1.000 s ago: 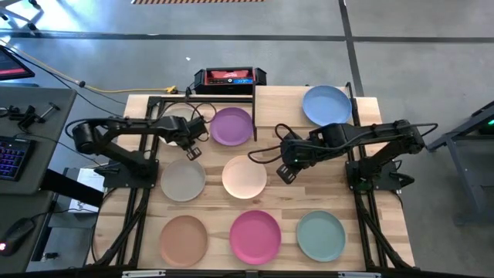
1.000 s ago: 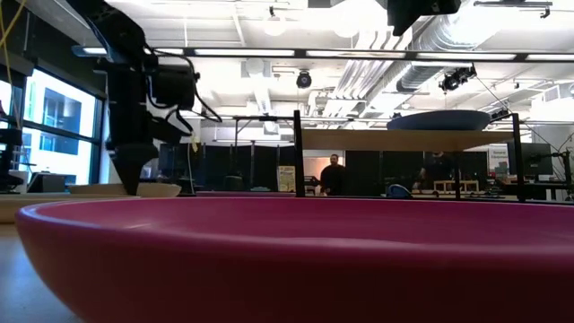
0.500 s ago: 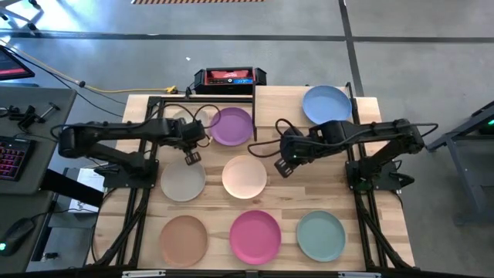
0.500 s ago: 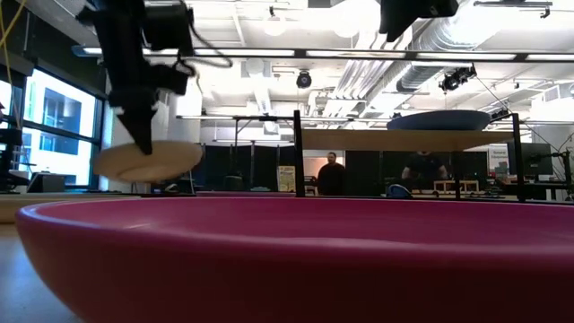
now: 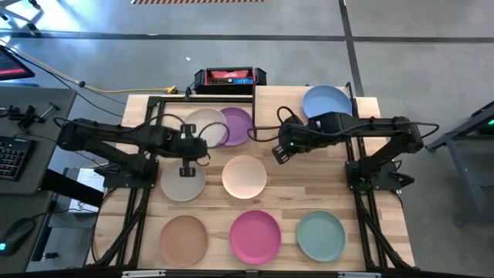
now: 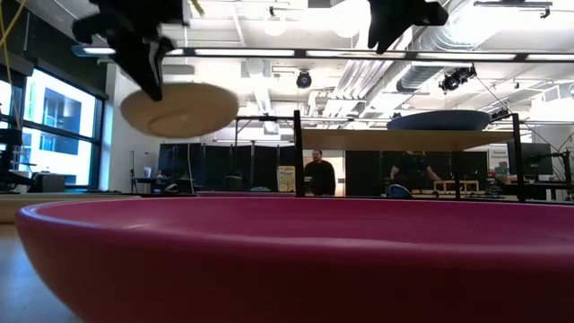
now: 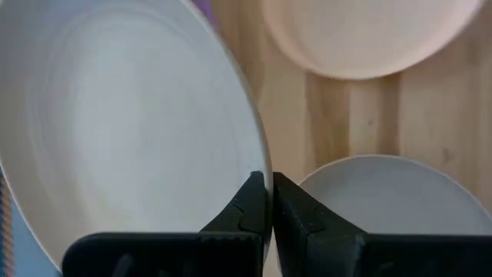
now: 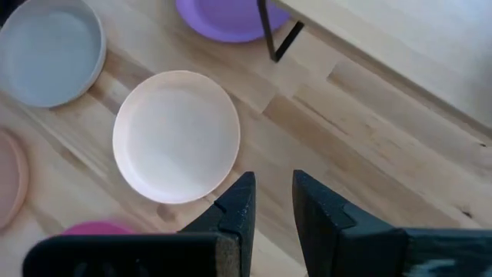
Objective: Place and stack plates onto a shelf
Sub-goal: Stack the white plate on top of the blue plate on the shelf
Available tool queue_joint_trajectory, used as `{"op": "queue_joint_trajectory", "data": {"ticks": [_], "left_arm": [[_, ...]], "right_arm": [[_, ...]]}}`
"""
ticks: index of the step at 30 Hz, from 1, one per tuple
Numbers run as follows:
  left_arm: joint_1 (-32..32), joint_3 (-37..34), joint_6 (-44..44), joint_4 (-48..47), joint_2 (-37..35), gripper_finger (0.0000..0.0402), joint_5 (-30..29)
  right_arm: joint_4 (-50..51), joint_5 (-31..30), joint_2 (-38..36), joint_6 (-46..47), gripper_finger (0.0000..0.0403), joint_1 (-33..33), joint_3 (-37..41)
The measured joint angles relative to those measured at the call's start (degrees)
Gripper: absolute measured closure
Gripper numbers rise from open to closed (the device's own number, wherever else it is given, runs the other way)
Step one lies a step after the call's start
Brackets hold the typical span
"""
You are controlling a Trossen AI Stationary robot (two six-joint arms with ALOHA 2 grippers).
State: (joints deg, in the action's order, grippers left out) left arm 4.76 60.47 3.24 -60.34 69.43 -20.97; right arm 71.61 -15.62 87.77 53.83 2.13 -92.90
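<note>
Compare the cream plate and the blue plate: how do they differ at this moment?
The cream plate is held in the air by the left gripper, pinched at its rim; the blue plate lies on the shelf, untouched. In the low view the cream plate tilts, while the blue plate lies level. Both are round, of like size.

No legible text, label or number is found in any view. A red label is seen on the black box [image 5: 229, 77] at the table's far edge (lettering too small to be read).
</note>
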Motion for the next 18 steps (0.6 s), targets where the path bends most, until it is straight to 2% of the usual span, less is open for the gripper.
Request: {"op": "queue_joint_trajectory", "data": {"ticks": [8, 18], "left_arm": [[10.1, 3.5, 3.0, -0.1, 0.9, 0.0401, -2.5], [18.0, 6.0, 7.1, -0.1, 7.1, 0.0401, -5.0]], "right_arm": [[-0.6, 2.6, 0.0, -5.8, 0.0330, -1.8, 0.0], [-9.6, 3.4, 0.0, -6.0, 0.0271, -2.5, 0.0]]}}
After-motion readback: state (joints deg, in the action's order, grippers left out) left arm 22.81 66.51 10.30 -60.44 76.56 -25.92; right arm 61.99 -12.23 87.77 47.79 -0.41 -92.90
